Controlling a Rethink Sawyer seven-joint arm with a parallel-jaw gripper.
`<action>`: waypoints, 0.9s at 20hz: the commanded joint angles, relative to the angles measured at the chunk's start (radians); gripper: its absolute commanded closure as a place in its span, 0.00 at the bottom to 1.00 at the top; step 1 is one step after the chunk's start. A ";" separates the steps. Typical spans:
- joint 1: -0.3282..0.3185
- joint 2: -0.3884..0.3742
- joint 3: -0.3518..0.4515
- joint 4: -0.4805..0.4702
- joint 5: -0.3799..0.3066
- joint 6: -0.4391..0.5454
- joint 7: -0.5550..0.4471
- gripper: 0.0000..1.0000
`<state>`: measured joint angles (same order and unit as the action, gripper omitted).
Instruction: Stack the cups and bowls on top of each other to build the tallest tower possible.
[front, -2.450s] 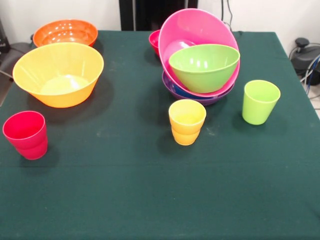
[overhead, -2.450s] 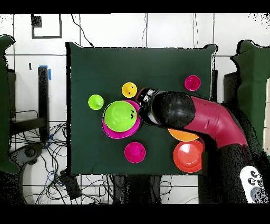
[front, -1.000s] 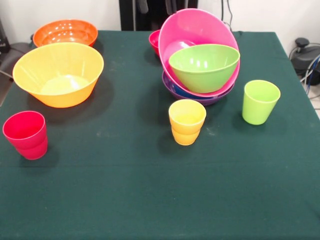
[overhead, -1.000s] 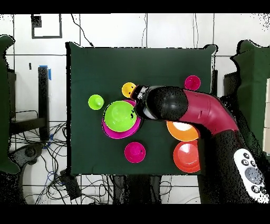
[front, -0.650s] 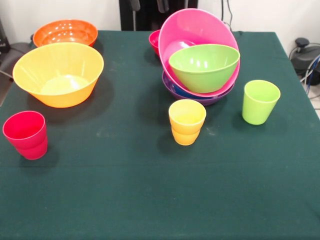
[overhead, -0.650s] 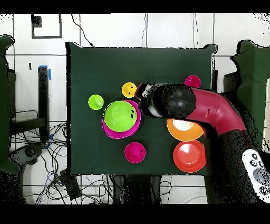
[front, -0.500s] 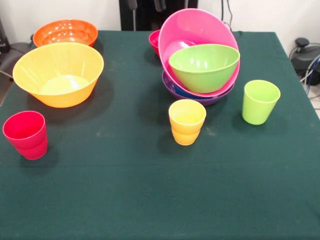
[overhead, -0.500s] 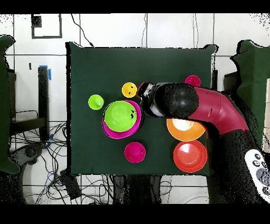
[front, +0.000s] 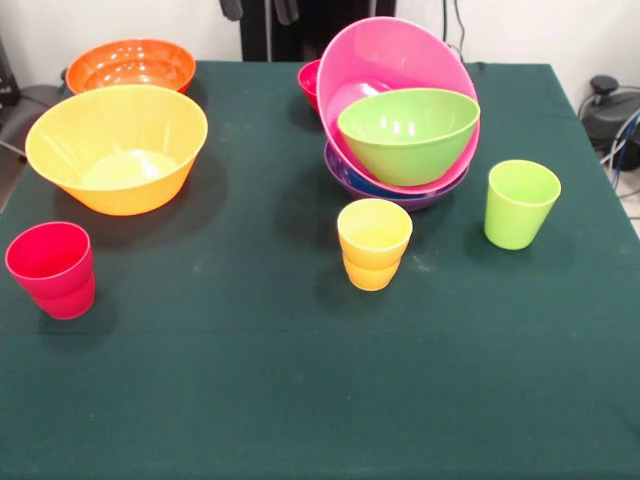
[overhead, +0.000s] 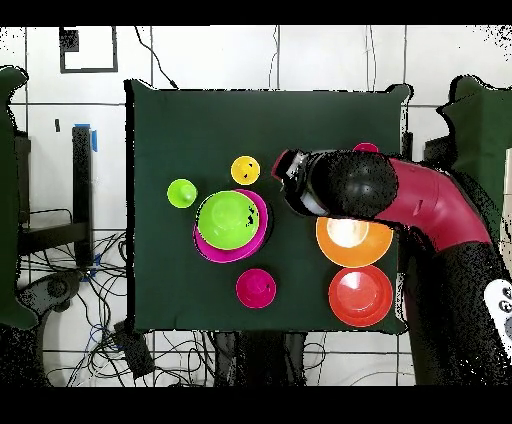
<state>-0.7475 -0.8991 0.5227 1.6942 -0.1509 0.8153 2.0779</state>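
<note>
While arm (overhead: 400, 195) overhangs, yellow cup (front: 374, 243) fronts tower (front: 400, 115)

On the dark green table (overhead: 200, 120), a lime bowl (overhead: 228, 219) sits nested in a pink bowl (overhead: 258, 232). A lime cup (overhead: 181, 193) stands just beside them, a yellow cup (overhead: 245, 170) near them, and a small red bowl (overhead: 256, 288) apart on the other side. The red arm (overhead: 420, 205) reaches over the table, above part of the light orange bowl (overhead: 352, 243) and nearly covering a red cup (overhead: 366, 148). A red-orange bowl (overhead: 360, 296) lies beside the orange one.
</note>
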 joint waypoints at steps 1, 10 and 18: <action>-0.016 0.134 0.059 -0.023 -0.115 0.014 -0.242 0.00; -0.056 0.183 0.098 -0.064 -0.169 0.032 -0.270 0.00; -0.089 0.216 0.125 -0.093 -0.209 0.053 -0.281 0.00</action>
<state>-0.8245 -0.7446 0.5925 1.6532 -0.2739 0.8154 2.0779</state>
